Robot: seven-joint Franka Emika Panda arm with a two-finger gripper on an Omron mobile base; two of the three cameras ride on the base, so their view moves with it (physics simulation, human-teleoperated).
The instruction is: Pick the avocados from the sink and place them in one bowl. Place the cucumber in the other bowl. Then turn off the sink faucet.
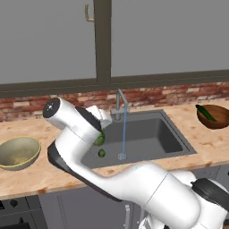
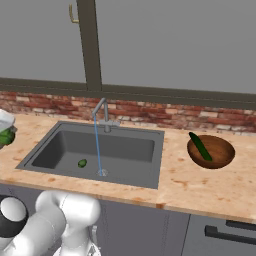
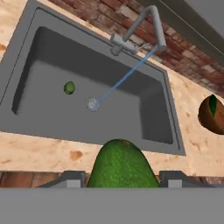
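text: none legible | labels/brands/nos. — none on any obj. | signs — none

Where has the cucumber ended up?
The cucumber lies tilted in the dark brown bowl on the counter, right of the sink.

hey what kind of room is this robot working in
Most likely a home kitchen: a dark sink set in a wood-look counter, a running faucet against a brick backsplash, and a brown bowl holding a cucumber.

Base cams flanking sink (shared)
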